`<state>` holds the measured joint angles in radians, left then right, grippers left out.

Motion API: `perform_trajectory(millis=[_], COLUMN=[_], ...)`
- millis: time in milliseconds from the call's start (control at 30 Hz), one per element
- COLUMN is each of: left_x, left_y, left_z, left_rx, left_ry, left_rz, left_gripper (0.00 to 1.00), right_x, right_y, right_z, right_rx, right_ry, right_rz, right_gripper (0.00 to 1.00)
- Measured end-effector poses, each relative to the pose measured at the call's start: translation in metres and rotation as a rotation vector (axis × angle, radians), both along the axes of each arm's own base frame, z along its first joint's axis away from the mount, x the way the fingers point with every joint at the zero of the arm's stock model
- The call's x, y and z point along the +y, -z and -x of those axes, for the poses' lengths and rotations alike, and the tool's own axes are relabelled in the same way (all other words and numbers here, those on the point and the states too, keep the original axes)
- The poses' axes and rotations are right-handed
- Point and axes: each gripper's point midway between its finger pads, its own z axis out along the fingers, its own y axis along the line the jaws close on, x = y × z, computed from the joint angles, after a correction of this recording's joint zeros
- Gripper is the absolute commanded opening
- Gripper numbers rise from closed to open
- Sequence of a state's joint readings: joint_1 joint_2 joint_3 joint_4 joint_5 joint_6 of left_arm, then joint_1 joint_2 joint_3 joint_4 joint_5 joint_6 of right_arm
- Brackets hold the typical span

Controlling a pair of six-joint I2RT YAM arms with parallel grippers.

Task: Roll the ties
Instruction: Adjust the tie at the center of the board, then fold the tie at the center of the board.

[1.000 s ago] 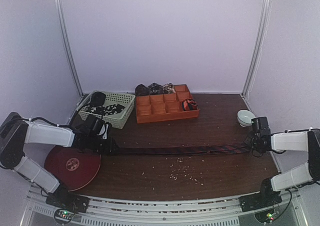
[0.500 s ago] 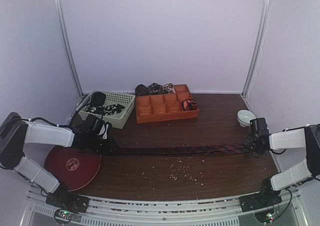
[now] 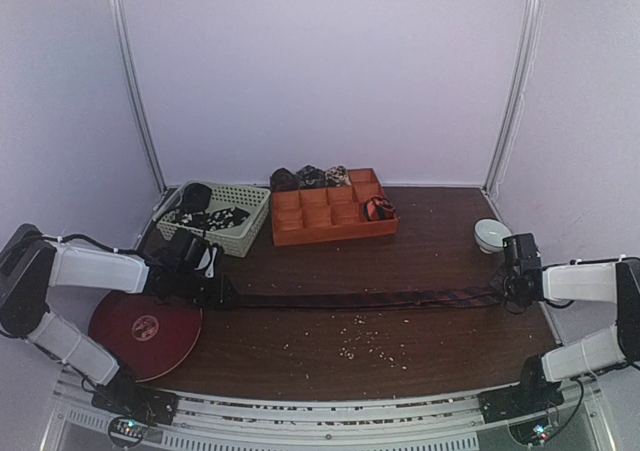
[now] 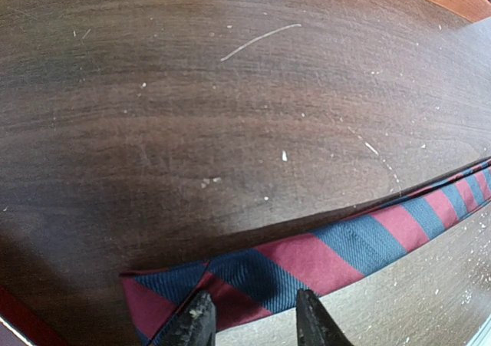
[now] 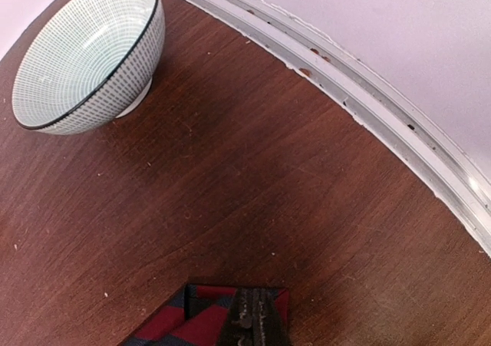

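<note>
Jaws on the right pinch the long red-and-blue striped cloth tie, flat on the brown wooden desk for rolling; left jaws narrow, grip unclear.

No words, labels, brand names or numbers can be read in any of the views. The only mark of that kind is a small pale emblem at the middle of the round red plate at the table's near left edge. It is too small and blurred to tell whether it holds lettering.
</note>
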<state>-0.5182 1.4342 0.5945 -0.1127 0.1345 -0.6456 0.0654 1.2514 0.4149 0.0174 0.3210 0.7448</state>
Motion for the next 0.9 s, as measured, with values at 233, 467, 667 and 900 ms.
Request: perform_trajectory(millis=[233, 467, 667, 900], left_x=[0.000, 0.000, 0.000, -0.001], left_y=[0.000, 0.000, 0.000, -0.003], left_z=[0.000, 0.000, 0.000, -0.002], left_rx=[0.000, 0.000, 0.001, 0.000], left_ry=[0.000, -0.001, -0.001, -0.001], left_rz=[0.000, -0.001, -0.002, -0.002], left_gripper=[0.37, 0.38, 0.37, 0.38], right_x=[-0.003, -0.003, 0.007, 0.019], right_y=[0.014, -0.007, -0.028, 0.000], right_z=[0.008, -0.003, -0.009, 0.002], right_rx=[0.075, 0.060, -0.007, 0.038], right_ry=[0.048, 0.072, 0.034, 0.012], right_rz=[-0.012, -0.025, -0.080, -0.152], right_gripper=[0.14, 0.27, 0.04, 0.00])
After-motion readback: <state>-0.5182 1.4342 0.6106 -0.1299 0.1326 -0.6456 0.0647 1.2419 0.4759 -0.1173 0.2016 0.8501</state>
